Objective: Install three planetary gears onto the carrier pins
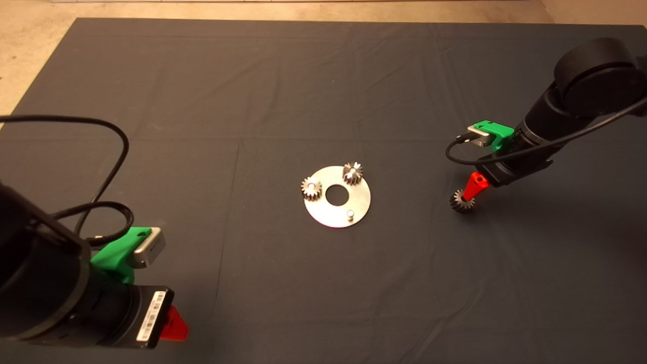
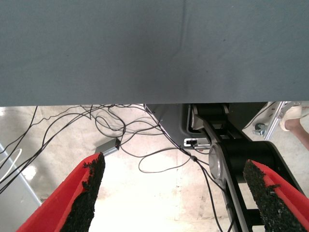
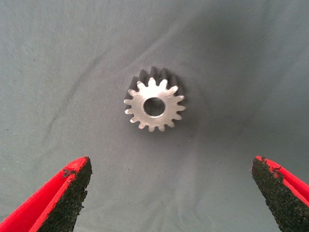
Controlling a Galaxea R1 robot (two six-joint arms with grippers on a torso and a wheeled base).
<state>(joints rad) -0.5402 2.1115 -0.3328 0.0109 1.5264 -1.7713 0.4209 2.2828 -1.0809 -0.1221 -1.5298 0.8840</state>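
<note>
Silver-grey steel catches the light at the middle of the dark mat [image 1: 323, 91], where a flat round disc [image 1: 354, 207] with a large centre hole lies on the worktop. Two of the three planetary gears are already seated on carrier pins: one gear [image 1: 311, 188] at the disc's left edge, another [image 1: 352, 172] at its far edge. The third pin [image 1: 350, 215] stands bare and upright near the disc's front right rim.

The last gear [image 1: 461, 201] lies flat on the mat well to the right of the disc, bore facing up. The right gripper [image 1: 467, 194] has reached in from the right edge and hangs directly over it, one red finger [image 1: 475, 185] pointing down at the gear. From the right wrist camera, the loose gear [image 3: 154, 105] sits on bare cloth ahead of the gripper [image 3: 171, 193], whose fingers are spread wide, each black pad [image 3: 67, 193] well clear of the teeth; nothing is held.

The left gripper [image 1: 174, 323] waits at the lower left edge of the mat, away from the parts. Its wrist camera shows its own fingers [image 2: 89, 188] spread wide apart and empty, the mat's edge beyond them, and past that a pale floor strewn with black cables [image 2: 120, 130], part of a dark machine base [image 2: 241, 154] and a person's shoe [image 2: 294, 113].
</note>
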